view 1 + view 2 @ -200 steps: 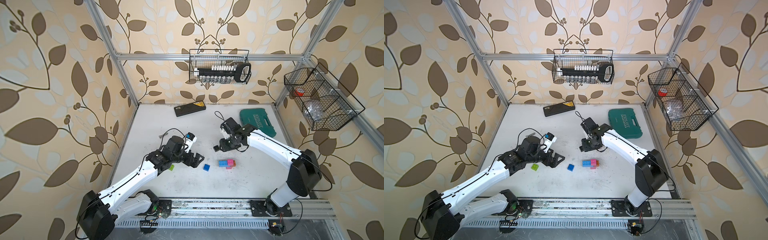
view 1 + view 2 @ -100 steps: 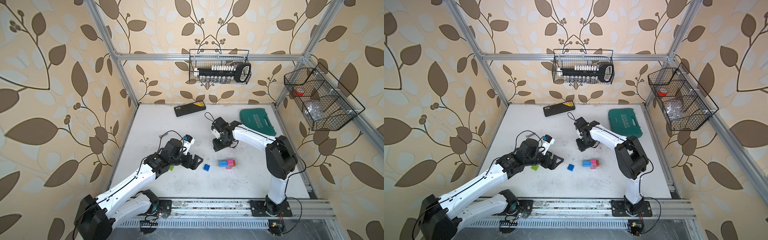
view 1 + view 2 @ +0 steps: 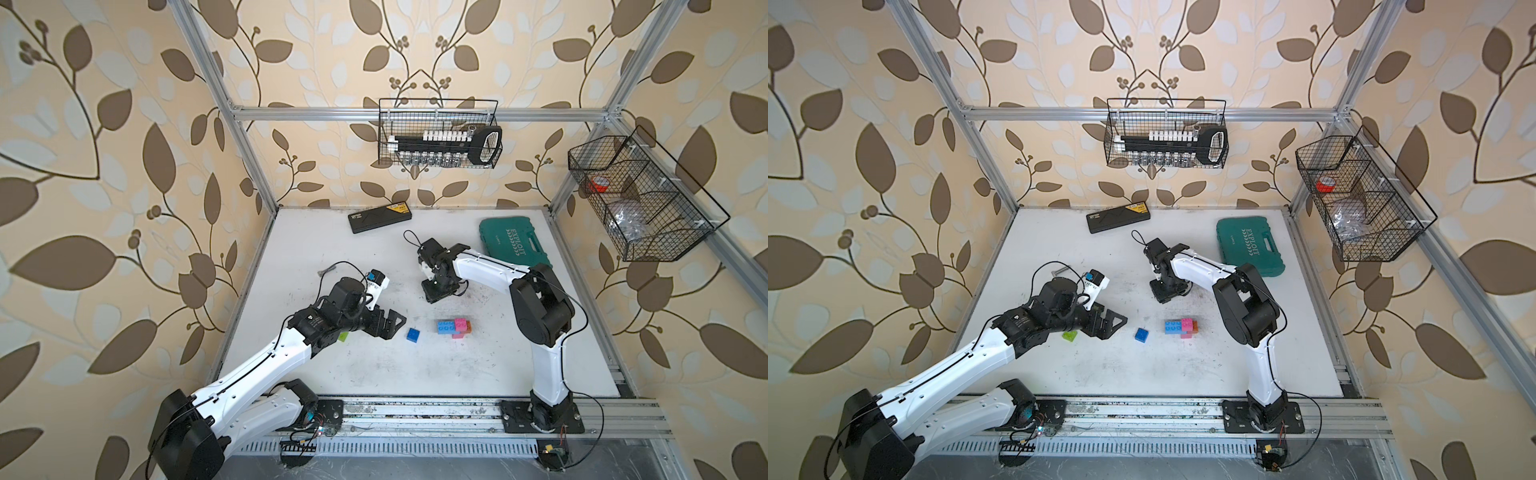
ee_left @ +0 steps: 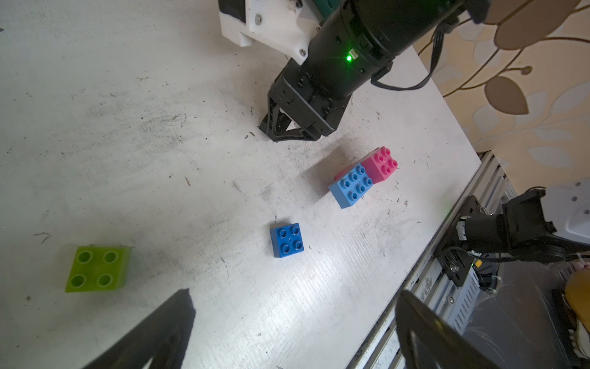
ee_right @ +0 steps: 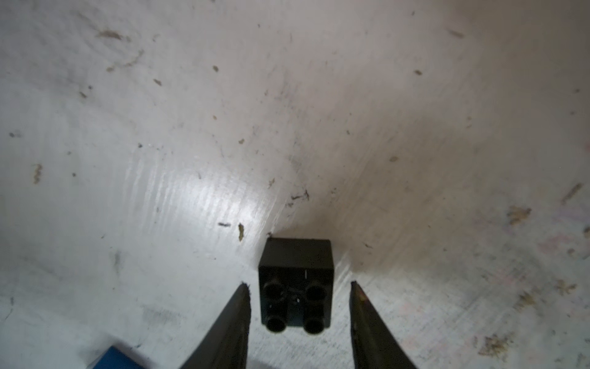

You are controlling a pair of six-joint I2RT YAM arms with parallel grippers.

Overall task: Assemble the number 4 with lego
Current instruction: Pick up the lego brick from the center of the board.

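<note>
A black lego brick (image 5: pixel 295 284) lies studs-up on the table between the fingers of my right gripper (image 5: pixel 299 284), which is open with a gap on each side. In both top views this gripper (image 3: pixel 436 293) points down at the table's middle and hides the brick. My left gripper (image 4: pixel 293 295) is open wide over bare table, and in a top view (image 3: pixel 392 326) sits beside a dark blue brick (image 3: pixel 413 335). A lime green brick (image 4: pixel 97 269) lies close to the left arm. A joined light blue, pink and orange cluster (image 3: pixel 453 328) rests right of the dark blue brick.
A teal tool case (image 3: pixel 513 243) lies at the back right and a flat black box (image 3: pixel 380 218) at the back. Wire baskets hang on the back wall (image 3: pixel 438 137) and right wall (image 3: pixel 640 199). A metal rail (image 3: pixel 415 409) runs along the front edge.
The right arm's elbow has swung left and folded in, while its gripper came down low over the table. The left arm has barely moved.
</note>
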